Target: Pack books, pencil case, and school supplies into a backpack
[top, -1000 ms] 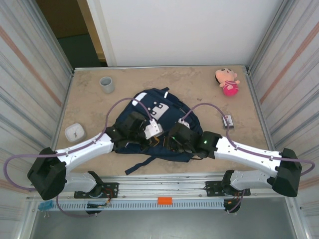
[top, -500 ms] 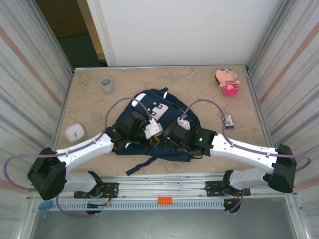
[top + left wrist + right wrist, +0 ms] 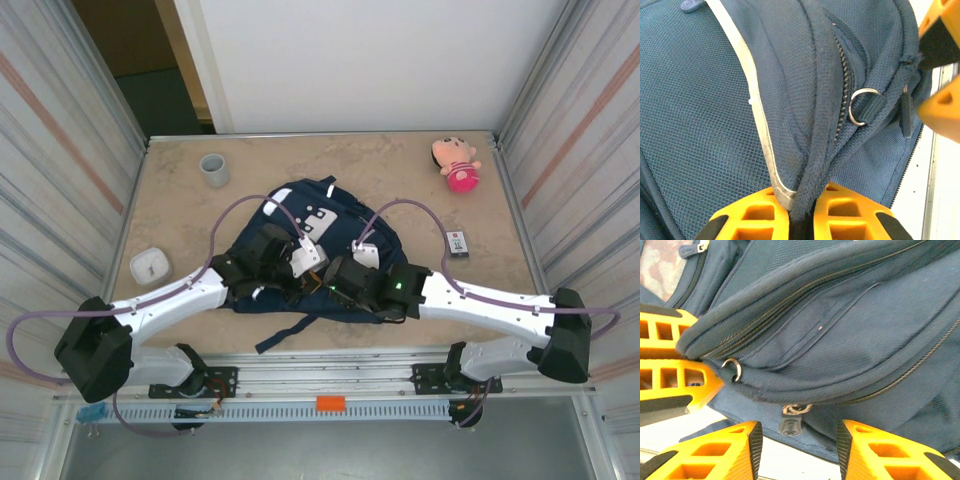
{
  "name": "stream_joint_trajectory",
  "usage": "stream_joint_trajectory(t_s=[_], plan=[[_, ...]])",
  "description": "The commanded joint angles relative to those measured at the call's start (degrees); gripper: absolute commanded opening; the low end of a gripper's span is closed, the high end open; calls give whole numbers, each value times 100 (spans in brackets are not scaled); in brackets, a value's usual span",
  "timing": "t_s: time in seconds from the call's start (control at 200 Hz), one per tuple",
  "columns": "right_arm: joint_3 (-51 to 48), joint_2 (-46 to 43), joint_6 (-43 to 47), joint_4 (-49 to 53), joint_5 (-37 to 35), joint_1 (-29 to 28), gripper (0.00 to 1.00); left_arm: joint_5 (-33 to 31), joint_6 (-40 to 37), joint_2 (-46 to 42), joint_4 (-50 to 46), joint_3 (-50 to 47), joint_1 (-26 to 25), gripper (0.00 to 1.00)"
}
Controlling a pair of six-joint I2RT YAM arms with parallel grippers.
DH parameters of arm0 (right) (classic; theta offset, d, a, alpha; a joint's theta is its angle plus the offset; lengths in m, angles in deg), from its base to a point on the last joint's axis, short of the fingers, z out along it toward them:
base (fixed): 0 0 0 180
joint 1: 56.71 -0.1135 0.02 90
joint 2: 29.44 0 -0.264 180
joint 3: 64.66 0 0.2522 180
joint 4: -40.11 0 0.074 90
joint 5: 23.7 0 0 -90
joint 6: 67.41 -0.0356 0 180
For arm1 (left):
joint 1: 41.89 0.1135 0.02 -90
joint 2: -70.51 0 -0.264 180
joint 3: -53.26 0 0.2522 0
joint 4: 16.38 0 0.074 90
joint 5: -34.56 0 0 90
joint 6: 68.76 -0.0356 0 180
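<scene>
Left arm is reaching in from the near left, elbow low, wrist bending over the near edge of the backpack [image 3: 300,212]. Left pincer [image 3: 801,212] is clamping together on a raised seam of the navy fabric, next to a light piping line. A metal ring [image 3: 860,106] on a webbing loop is hanging just beside the zip above that grip.

Right arm is stretching in from the near right, its wrist meeting the left one over the bag's near side. Right pincer [image 3: 799,437] is standing apart, a dark zip pull [image 3: 791,425] dangling in the gap, touching neither finger as far as the wrist view shows.

Backpack is lying flat at the middle of the beige, marbled worktop [image 3: 400,170], straps trailing toward the near rail. A small packet [image 3: 458,243] is lying well apart on the right. A grey cup [image 3: 214,169] is standing far left, a white square object [image 3: 149,266] is sitting near the left edge, and a pink plush doll [image 3: 457,163] is resting in the far right corner.

Ribbed panels are closing in both sides; a white wall is standing behind.

White patches on the bag: too small to read.
</scene>
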Motion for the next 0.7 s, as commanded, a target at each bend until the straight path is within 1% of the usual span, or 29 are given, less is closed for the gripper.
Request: stream_joint_trajectory(t_s=[0.0, 0.13, 0.241, 0.416, 0.511, 0.697], plan=[[150, 123, -109, 119, -263, -61, 44, 456, 689, -107, 350, 253, -24, 1], [168, 268, -30, 174, -400, -49, 45, 503, 828, -33, 312, 290, -25, 1], [82, 311, 83, 129, -436, 95, 44, 551, 825, -32, 328, 306, -23, 1], [125, 236, 226, 298, -711, 229, 35, 521, 727, -51, 224, 343, -24, 1], [216, 226, 236, 562, -861, 242, 27, 456, 682, -51, 162, 357, -23, 1], [314, 200, 231, 782, -1004, 258, 25, 459, 670, -13, 140, 361, -26, 1]])
